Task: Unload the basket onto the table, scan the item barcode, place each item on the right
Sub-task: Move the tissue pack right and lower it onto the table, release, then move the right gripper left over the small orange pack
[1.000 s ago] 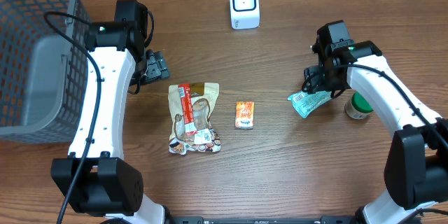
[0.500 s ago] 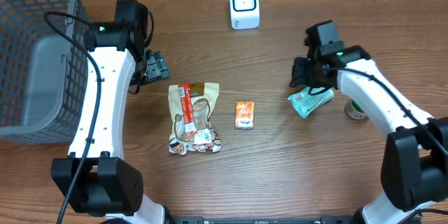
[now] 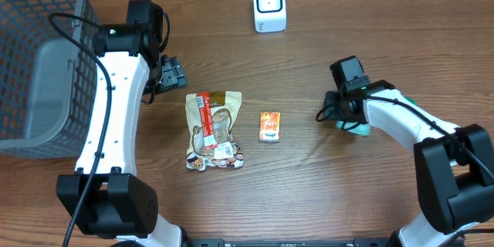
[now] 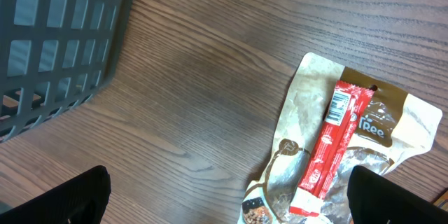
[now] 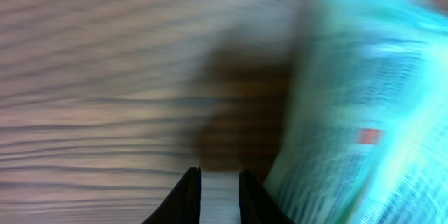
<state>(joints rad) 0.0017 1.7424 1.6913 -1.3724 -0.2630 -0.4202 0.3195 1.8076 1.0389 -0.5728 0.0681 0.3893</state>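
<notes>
Overhead view: a dark wood-grain table (image 3: 309,193) carries all items.

A grey mesh basket (image 3: 31,62) occupies the far left corner.

The left arm (image 3: 116,100) runs up beside the basket. The left gripper (image 3: 171,73) hangs above bare table between the basket and the brown pouch. In the left wrist view its fingertips (image 4: 77,196) sit at opposite lower corners of the frame, so the jaws are spread wide with nothing between them.

The right arm (image 3: 394,120) lies low across the right side. The right gripper (image 3: 328,114) points toward the table centre.

A brown snack pouch (image 3: 214,131) lies flat left of centre. A red stick sachet (image 3: 204,121) lies along the pouch's left half, touching it.

A white barcode scanner (image 3: 269,5) stands upright at the far edge, well apart from every item.

A teal packet (image 3: 353,127) lies on the table under the right wrist, mostly hidden by it. The right wrist view is blurred and shows this packet (image 5: 364,112) just right of the fingers (image 5: 185,196). The jaws are drawn close together, with a narrow pale strip between them. Whether they pinch anything cannot be told.

A small orange packet (image 3: 269,126) lies between the pouch and the right gripper, touching neither.
</notes>
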